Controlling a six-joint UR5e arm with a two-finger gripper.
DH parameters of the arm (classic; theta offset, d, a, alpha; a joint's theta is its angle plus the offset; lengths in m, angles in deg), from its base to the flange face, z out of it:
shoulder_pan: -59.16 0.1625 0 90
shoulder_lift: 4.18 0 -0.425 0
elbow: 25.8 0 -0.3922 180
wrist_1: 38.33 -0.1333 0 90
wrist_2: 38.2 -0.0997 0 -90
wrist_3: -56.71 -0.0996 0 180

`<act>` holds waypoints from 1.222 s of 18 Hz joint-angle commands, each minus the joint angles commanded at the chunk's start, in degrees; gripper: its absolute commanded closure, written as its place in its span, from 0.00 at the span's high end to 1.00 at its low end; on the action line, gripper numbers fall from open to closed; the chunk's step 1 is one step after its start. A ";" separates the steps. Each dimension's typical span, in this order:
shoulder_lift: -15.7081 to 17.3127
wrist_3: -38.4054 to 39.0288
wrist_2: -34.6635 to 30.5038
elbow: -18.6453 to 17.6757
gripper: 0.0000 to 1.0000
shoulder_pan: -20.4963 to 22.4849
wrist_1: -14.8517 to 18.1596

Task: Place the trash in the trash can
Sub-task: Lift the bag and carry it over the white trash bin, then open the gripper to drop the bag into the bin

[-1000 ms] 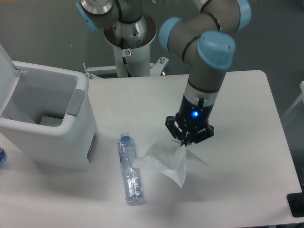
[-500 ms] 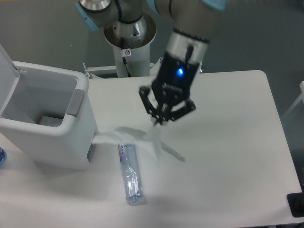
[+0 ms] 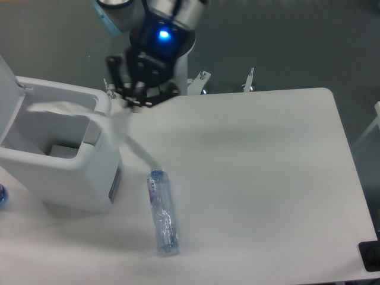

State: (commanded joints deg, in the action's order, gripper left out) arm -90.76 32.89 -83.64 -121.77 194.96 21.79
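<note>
My gripper (image 3: 134,104) hangs just right of the trash can's rim, shut on the translucent white plastic bag (image 3: 113,127). The bag is blurred; one part stretches left over the can's opening and another trails down toward the table. The trash can (image 3: 56,172) is a boxy white bin at the left with its lid (image 3: 9,89) standing up and a grey interior. The slim clear bottle (image 3: 162,211), blue cap at its far end, lies flat on the table in front of the can's right side.
The arm's pedestal base (image 3: 169,71) stands behind the table's back edge. A small blue object (image 3: 2,195) shows at the left edge beside the can. A dark object (image 3: 371,255) sits at the table's front right corner.
The gripper has lifted the bag off the table and carried it up and left, from beside the bottle to the can's rim. The bottle has not moved.
</note>
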 joint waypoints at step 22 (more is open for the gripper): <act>4.74 -6.86 -0.79 -8.62 1.00 -2.14 -0.09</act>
State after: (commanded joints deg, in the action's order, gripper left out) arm -86.01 26.03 -84.43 -130.39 192.82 21.70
